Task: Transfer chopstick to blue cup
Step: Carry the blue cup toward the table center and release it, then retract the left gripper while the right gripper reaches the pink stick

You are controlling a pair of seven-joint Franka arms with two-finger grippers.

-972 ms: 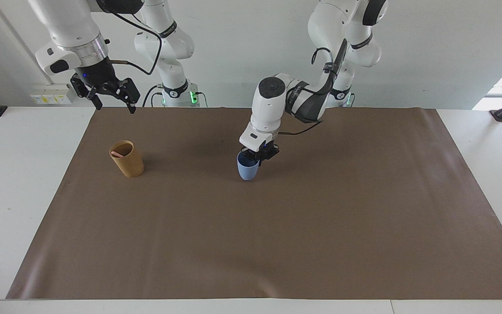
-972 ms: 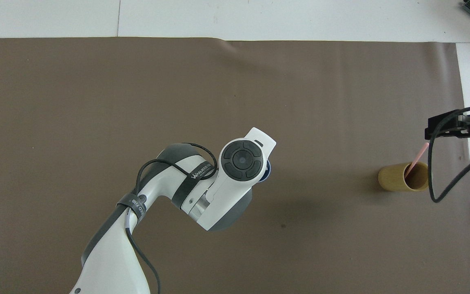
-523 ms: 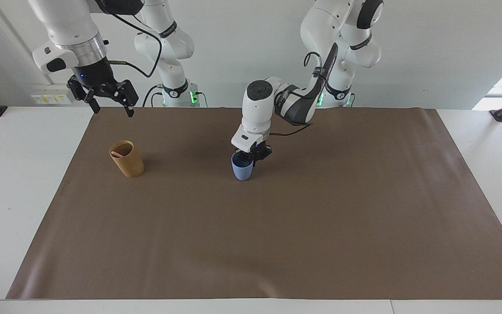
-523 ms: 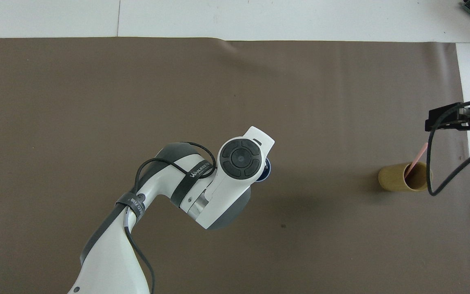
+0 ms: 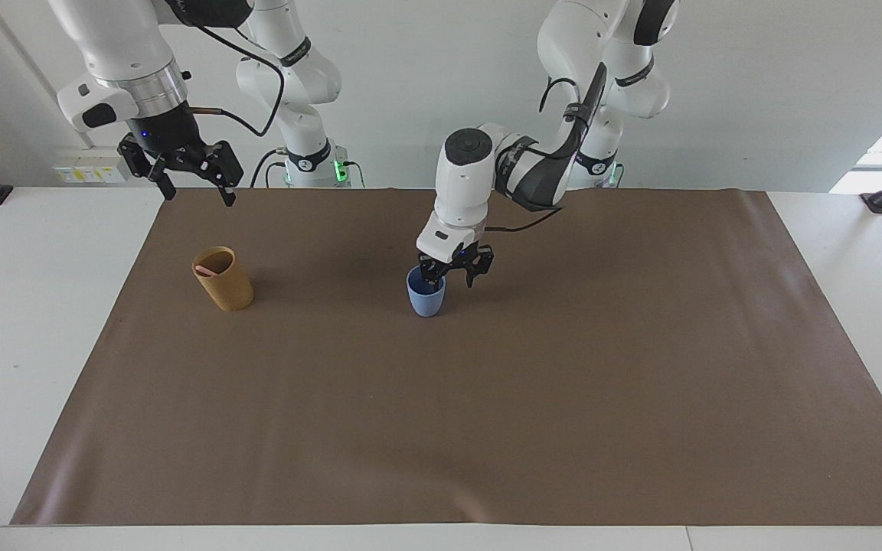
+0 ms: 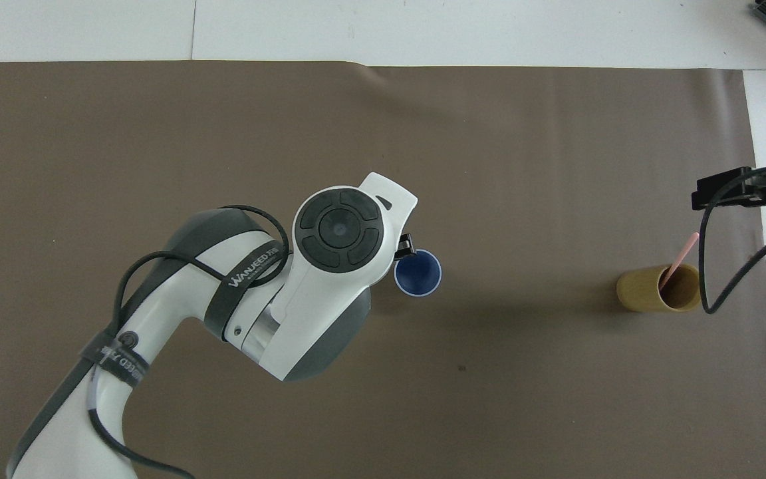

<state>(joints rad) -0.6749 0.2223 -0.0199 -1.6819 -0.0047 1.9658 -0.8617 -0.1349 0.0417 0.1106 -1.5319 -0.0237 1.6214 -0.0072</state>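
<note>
The blue cup (image 5: 426, 297) stands upright on the brown mat near the middle of the table; it also shows in the overhead view (image 6: 418, 273). My left gripper (image 5: 452, 277) is open just above the cup's rim, offset toward the left arm's end, and holds nothing. One finger (image 6: 404, 246) shows beside the cup in the overhead view. A pale pink chopstick (image 5: 206, 269) leans inside the tan-brown cup (image 5: 224, 279) toward the right arm's end. The chopstick (image 6: 679, 256) sticks out of that cup (image 6: 655, 288). My right gripper (image 5: 194, 187) is open, up in the air near the tan-brown cup.
The brown mat (image 5: 487, 398) covers most of the white table. A cable (image 6: 709, 266) hangs from the right gripper (image 6: 729, 189) high above the tan-brown cup.
My left gripper slid the blue cup slightly toward the right arm's end, then opened, let it go and lifted off. The right gripper stayed at about the same height.
</note>
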